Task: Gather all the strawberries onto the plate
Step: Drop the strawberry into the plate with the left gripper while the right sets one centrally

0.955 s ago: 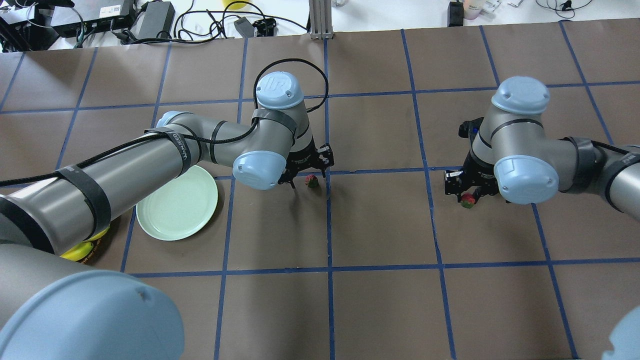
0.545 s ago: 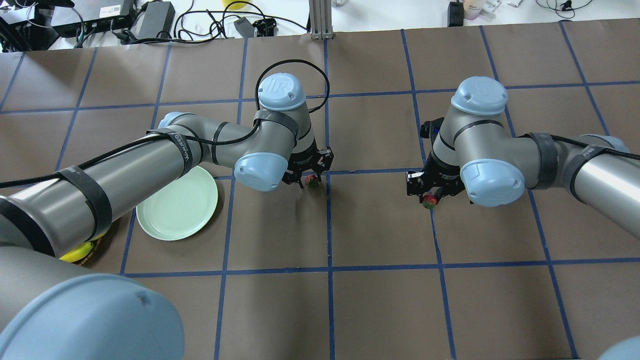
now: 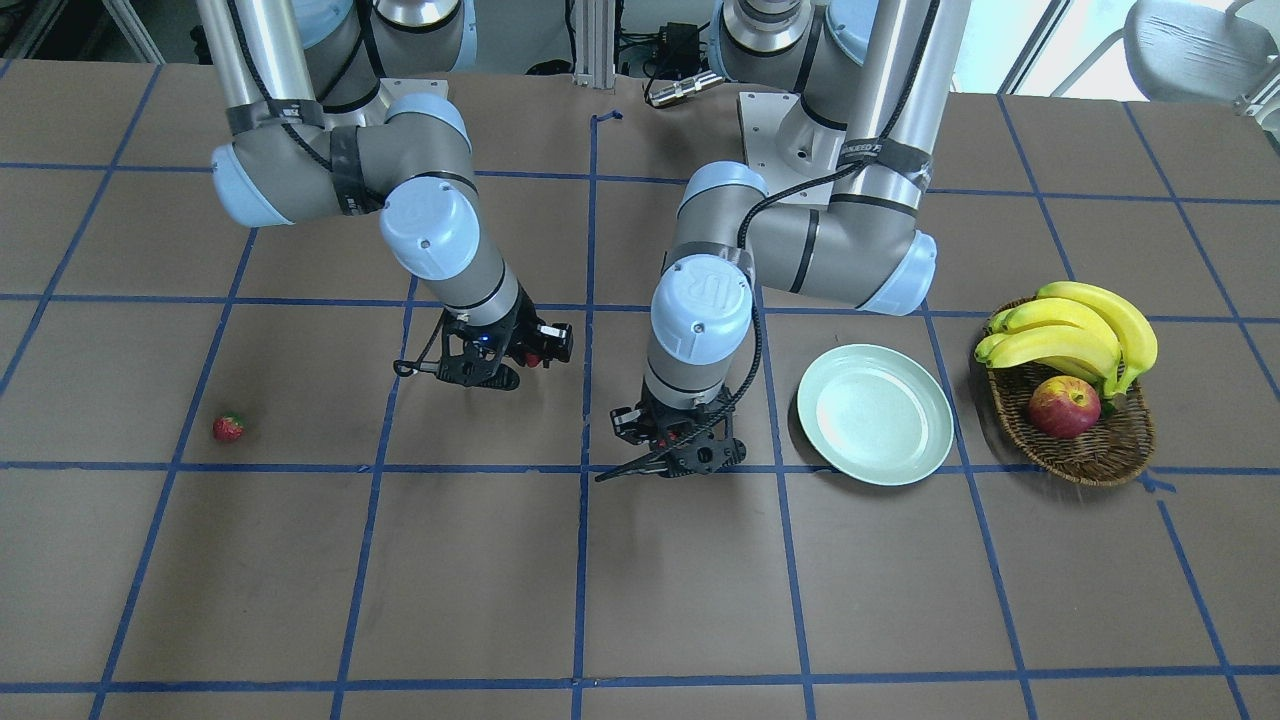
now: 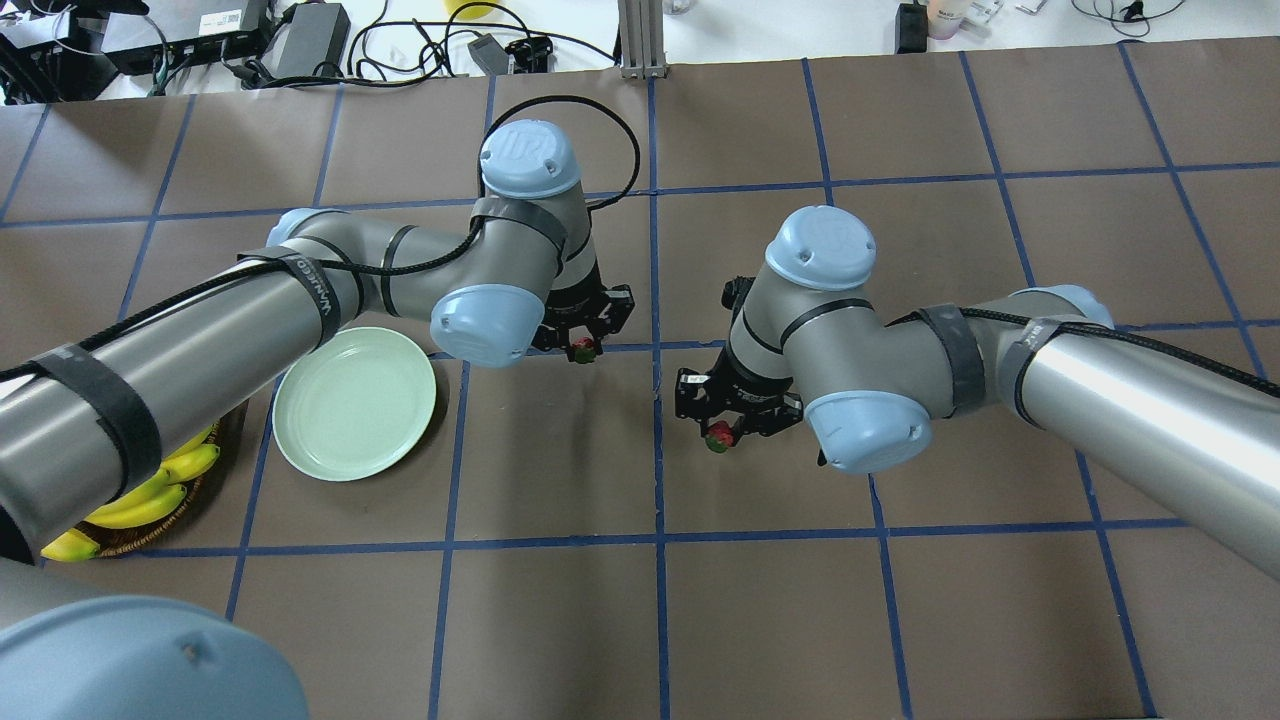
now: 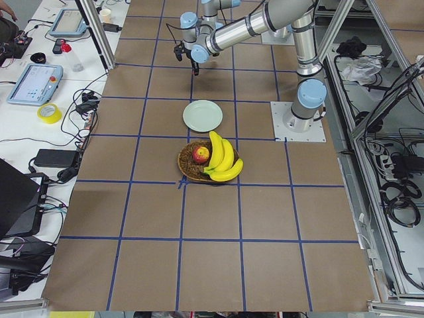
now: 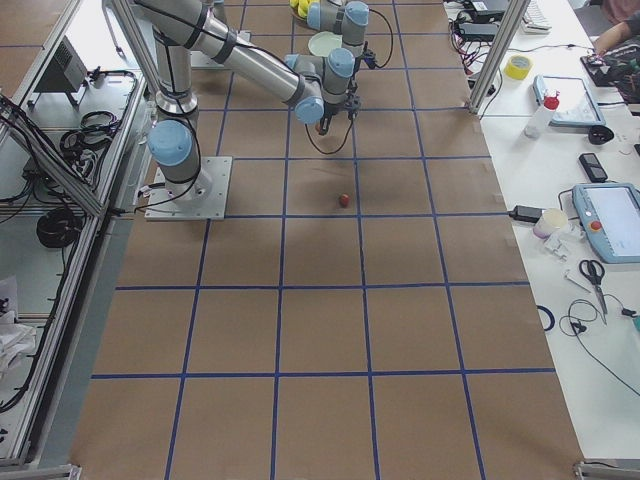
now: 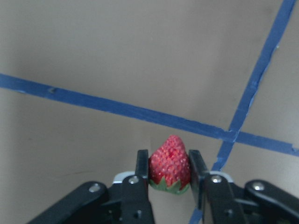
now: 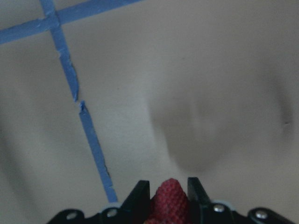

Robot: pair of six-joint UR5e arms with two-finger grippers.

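Observation:
My left gripper (image 4: 582, 348) is shut on a strawberry (image 7: 170, 163), held just above the table right of the plate (image 4: 354, 402). The pale green plate (image 3: 875, 413) holds nothing. My right gripper (image 4: 718, 437) is shut on a second strawberry (image 8: 170, 198) near the table's middle, above the brown surface. In the front view the left gripper (image 3: 675, 445) is beside the plate and the right gripper (image 3: 520, 355) is further left. A third strawberry (image 3: 228, 428) lies alone on the table on the robot's right side, also in the right view (image 6: 343, 200); the overhead view does not show it.
A brown wicker basket (image 3: 1095, 462) with bananas (image 3: 1075, 330) and a red apple (image 3: 1063, 406) stands beyond the plate on the robot's left. Blue tape lines grid the brown table. Cables and devices lie along the far edge (image 4: 300, 40).
My left gripper has shut on its strawberry and shifted left toward the plate. My right arm has swung left toward the table's middle, carrying its strawberry.

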